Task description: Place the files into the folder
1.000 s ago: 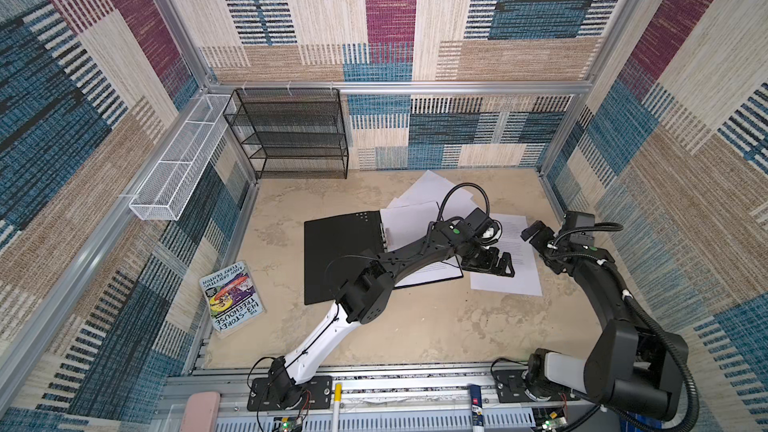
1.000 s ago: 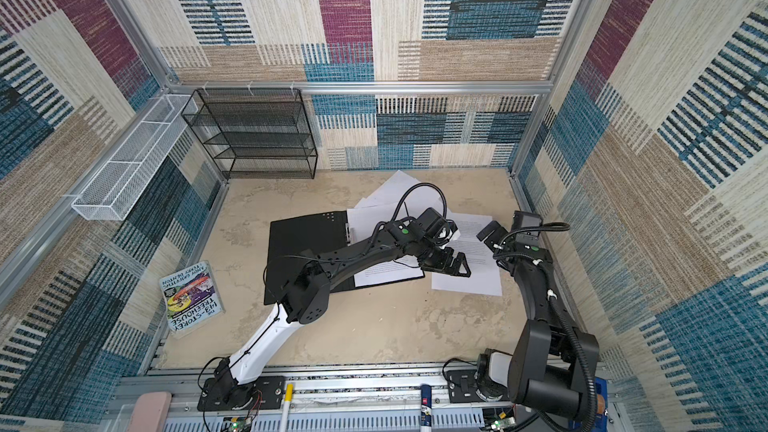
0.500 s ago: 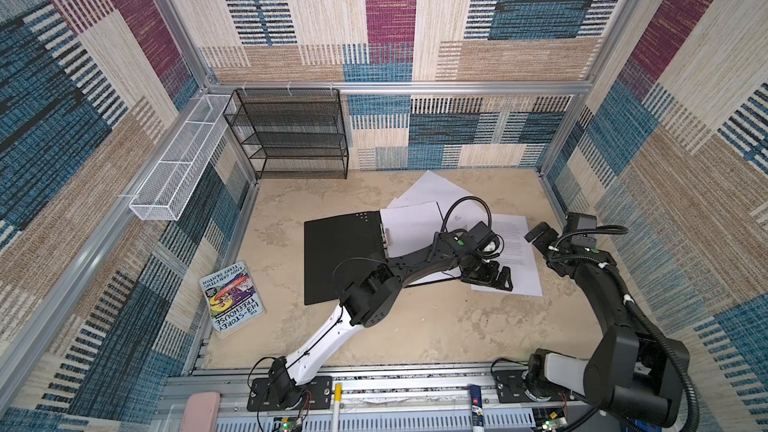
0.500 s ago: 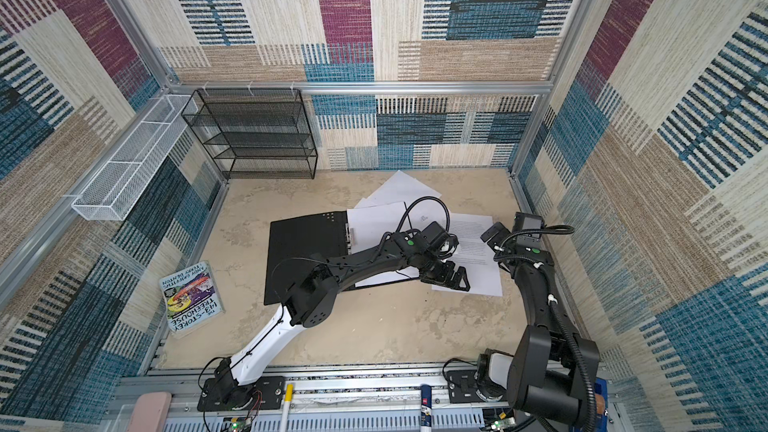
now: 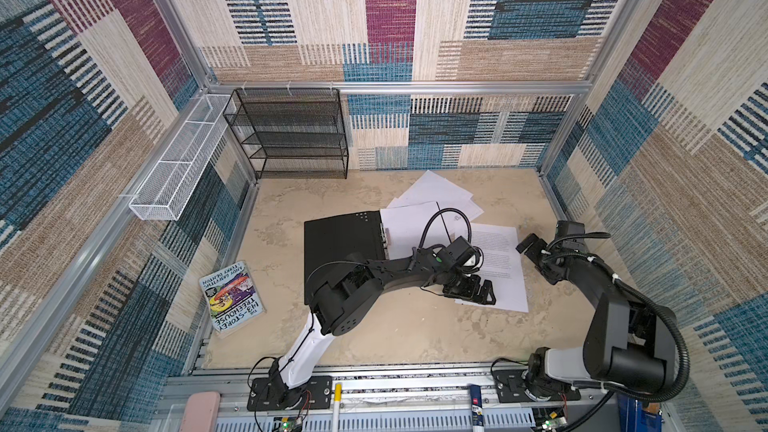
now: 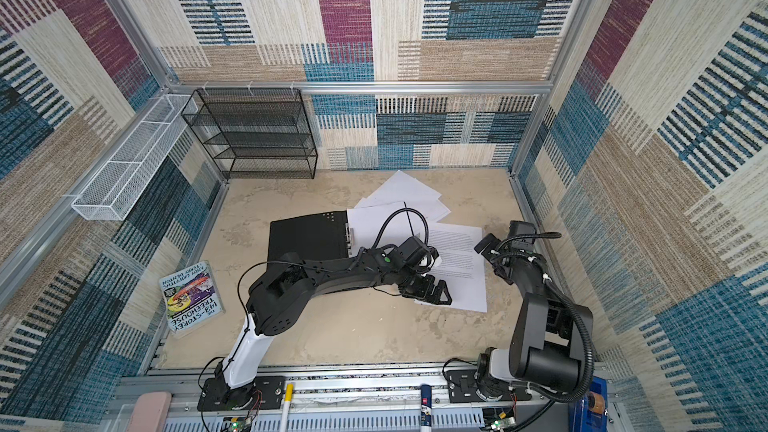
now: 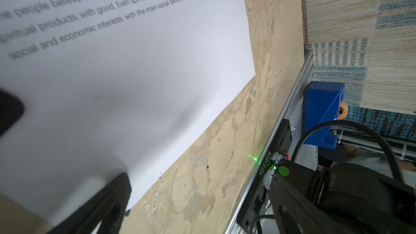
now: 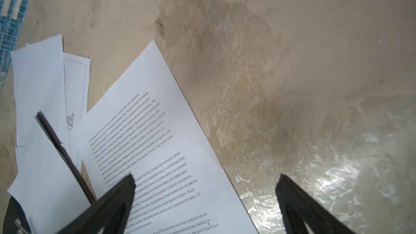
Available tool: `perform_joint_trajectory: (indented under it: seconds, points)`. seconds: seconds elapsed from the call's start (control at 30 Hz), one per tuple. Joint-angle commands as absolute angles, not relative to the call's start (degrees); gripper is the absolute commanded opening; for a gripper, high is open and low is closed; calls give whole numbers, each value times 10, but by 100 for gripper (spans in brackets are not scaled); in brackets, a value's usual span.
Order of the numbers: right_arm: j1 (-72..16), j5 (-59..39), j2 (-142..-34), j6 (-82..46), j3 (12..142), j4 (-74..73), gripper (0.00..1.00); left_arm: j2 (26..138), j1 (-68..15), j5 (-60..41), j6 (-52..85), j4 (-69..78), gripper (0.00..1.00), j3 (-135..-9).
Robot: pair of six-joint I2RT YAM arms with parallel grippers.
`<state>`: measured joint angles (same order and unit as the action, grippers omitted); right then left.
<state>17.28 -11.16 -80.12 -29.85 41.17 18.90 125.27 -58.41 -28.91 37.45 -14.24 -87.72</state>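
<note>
Black left gripper (image 5: 478,292) agape, low, perhaps touching sheet (image 5: 500,249).

Colourful paperback (image 5: 232,301), black mesh rack (image 5: 291,135), white wire basket (image 5: 178,168).

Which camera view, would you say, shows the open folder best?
Both top views: the folder lies open, black inside up. The right wrist view catches only an edge; the left wrist view, nothing.
</note>
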Motion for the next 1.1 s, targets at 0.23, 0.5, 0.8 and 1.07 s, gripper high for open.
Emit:
perform_joint_trajectory:
  seconds: [0.23, 0.5, 0.8, 1.07]
  points:
    - [172, -250, -852, -267, 367, 104, 100, 1225, -583, -232, 396, -257, 99, -792]
    - [171, -305, -884, -258, 337, 87, 100, 1224, -579, -231, 388, -260, 98, -792]
    - [164, -346, -869, -267, 320, 100, 99, 1231, -577, -236, 390, -260, 98, -797]
    - [163, -396, -821, -279, 301, 129, 100, 1234, -576, -239, 395, -254, 98, -798]
